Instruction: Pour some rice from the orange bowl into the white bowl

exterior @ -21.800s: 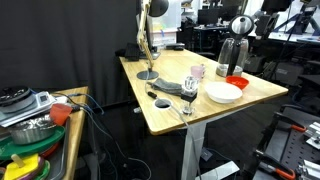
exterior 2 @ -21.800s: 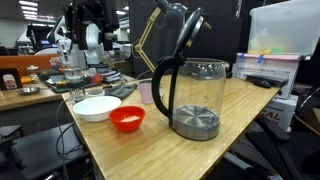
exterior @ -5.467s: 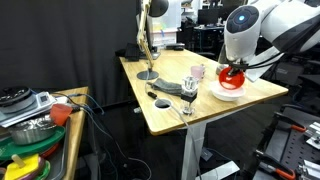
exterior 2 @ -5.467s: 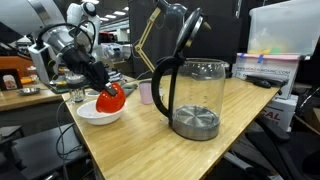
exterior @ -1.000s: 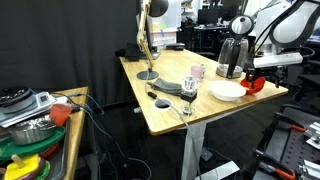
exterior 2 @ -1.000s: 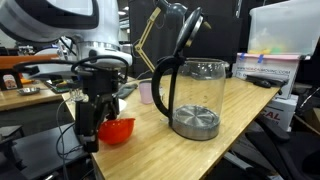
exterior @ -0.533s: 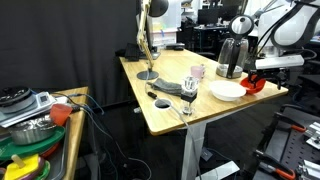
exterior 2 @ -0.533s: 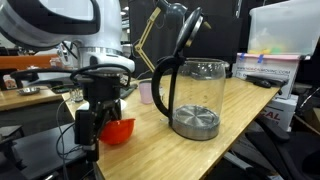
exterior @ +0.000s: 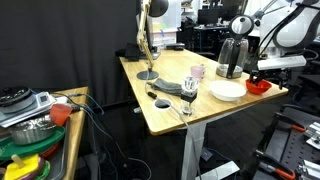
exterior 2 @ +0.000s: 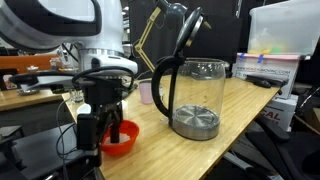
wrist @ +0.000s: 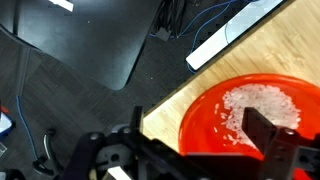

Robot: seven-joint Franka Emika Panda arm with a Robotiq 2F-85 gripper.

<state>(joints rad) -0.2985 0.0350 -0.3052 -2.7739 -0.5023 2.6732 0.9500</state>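
The orange bowl (exterior: pixel 260 87) sits on the wooden table near its edge, just beside the white bowl (exterior: pixel 226 91). The orange bowl also shows in an exterior view (exterior 2: pixel 124 137) and in the wrist view (wrist: pixel 250 115), with white rice in its bottom. My gripper (exterior: pixel 263 76) hangs low over it. In the wrist view my gripper (wrist: pixel 195 145) is open, with its fingers wide apart on either side of the bowl's near rim. My arm (exterior 2: pixel 98 130) hides the white bowl in one exterior view.
A glass kettle (exterior 2: pixel 190 95) stands behind the bowls and also shows in an exterior view (exterior: pixel 231 56). A pale pink cup (exterior: pixel 197 72), a glass (exterior: pixel 189 88) and a lamp base (exterior: pixel 147 75) stand on the table. The table edge and floor (wrist: pixel 90 50) lie right beside the orange bowl.
The orange bowl has come down onto the table, a little further toward the edge. My gripper came down with it.
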